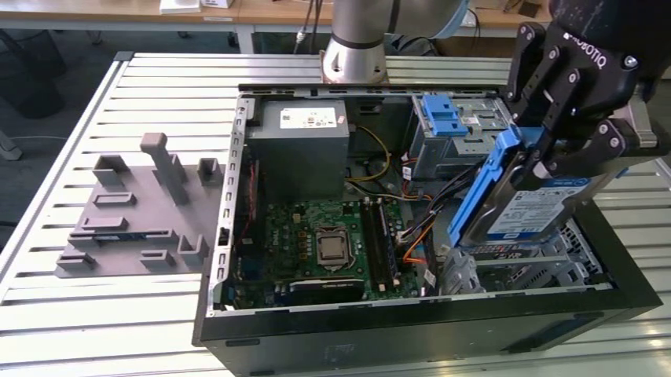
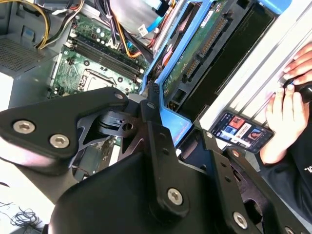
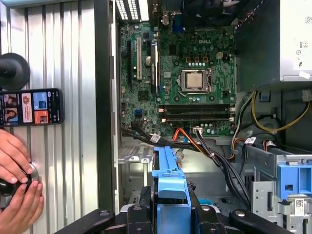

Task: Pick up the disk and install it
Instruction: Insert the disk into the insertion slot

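Observation:
My gripper (image 1: 552,153) is shut on the disk (image 1: 533,210), a silver-grey drive with a blue-and-white label and blue plastic rails. The disk hangs tilted, nearly on edge, above the metal drive cage (image 1: 529,271) at the exterior view's right side of the open computer case (image 1: 419,334). In the second wrist view the disk's green underside (image 2: 197,51) and blue rail (image 2: 168,119) run out from between the black fingers (image 2: 152,105). In the first wrist view the blue rail (image 3: 170,183) sticks out over the case floor.
Inside the case lie the motherboard (image 1: 325,236), a grey power supply box (image 1: 304,141), a blue latch bracket (image 1: 445,118) and loose cables (image 1: 419,208). A grey fixture block (image 1: 137,212) sits on the slatted table. A person's hands (image 3: 17,190) and a phone (image 3: 31,106) are beside the case.

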`<state>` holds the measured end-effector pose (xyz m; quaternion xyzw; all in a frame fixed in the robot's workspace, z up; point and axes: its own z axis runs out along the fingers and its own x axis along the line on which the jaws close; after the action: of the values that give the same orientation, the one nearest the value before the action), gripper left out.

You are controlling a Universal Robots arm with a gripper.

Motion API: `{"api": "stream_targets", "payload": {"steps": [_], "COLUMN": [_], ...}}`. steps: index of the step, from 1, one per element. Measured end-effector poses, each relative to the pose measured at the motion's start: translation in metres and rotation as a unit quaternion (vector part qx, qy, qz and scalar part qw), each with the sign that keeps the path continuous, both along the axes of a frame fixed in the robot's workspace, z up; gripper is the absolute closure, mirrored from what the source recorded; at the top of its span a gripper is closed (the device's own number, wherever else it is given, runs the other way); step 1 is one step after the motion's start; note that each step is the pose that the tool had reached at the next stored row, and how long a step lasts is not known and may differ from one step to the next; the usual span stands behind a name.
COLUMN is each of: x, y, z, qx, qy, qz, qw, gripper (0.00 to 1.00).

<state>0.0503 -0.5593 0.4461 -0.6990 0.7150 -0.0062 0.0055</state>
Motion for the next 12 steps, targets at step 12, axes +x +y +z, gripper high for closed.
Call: {"api": "stream_targets", "payload": {"steps": [12], "x": [0.0044], "y": [0.0000], "z": [-0.0003], "qx": [0.0000], "qy": [0.0000], "qz": [0.000], "qw": [1.0000], "gripper": [0.64]}}
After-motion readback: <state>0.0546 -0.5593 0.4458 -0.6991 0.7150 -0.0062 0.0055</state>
